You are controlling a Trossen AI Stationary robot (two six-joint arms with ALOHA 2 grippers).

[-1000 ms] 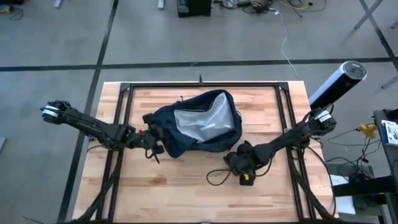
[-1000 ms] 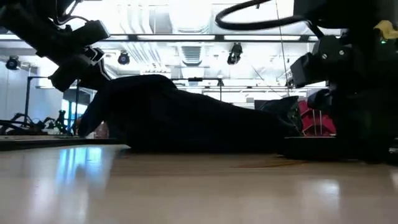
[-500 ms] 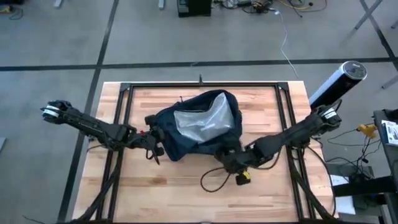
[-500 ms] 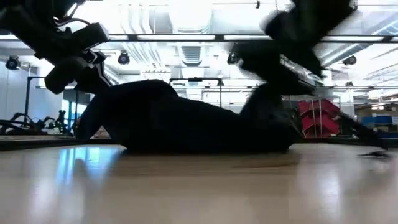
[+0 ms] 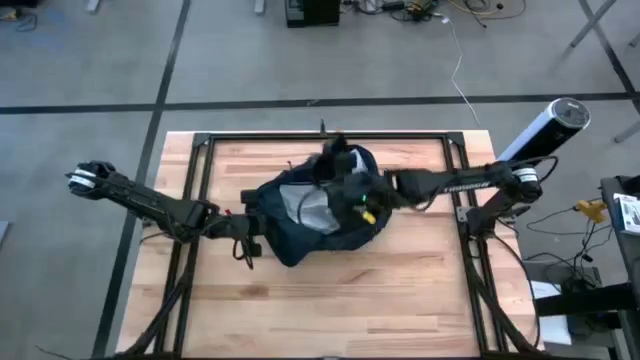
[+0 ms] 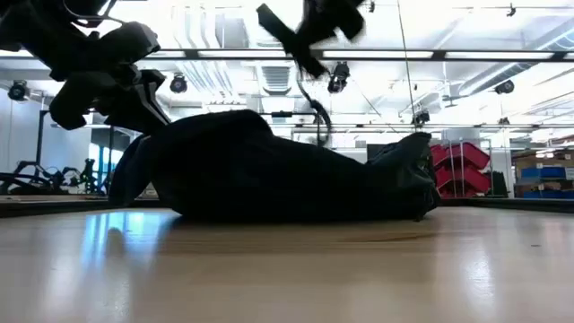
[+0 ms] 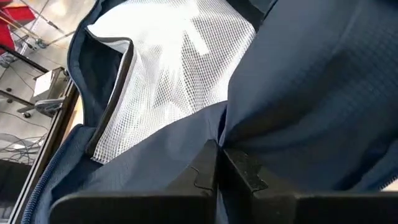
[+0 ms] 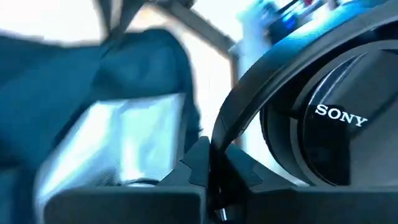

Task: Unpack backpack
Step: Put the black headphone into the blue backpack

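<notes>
The dark navy backpack (image 5: 320,210) lies on its side in the middle of the table, its mouth showing the silvery-grey lining (image 7: 168,62). My left gripper (image 5: 250,228) is shut on the backpack's left edge. My right gripper (image 5: 352,188) hovers above the open mouth, shut on black Sony headphones (image 8: 311,124). In the low view the headphones (image 6: 309,27) hang high over the bag, and their cable (image 6: 318,112) trails down toward it. My left gripper pinches a fold of the navy fabric (image 7: 227,134) at the backpack's left rim between its two fingers, slanting down from the table's left. The backpack's underside rests on the table. My right gripper pinches the headphones' headband (image 8: 227,121) between its two fingers, beside an ear cup. The headphones are lifted clear above the backpack, with the cable hanging slack below.
A black rail frame (image 5: 200,170) runs around the wooden tabletop. A silver cylinder (image 5: 542,135) stands off the table's far right corner. Bare wood (image 5: 330,300) lies along the near side of the table.
My right gripper has lifted the headphones and their cable off the table at the near right and swung them up and toward the far left, over the backpack's mouth. The backpack and my left gripper have stayed put.
</notes>
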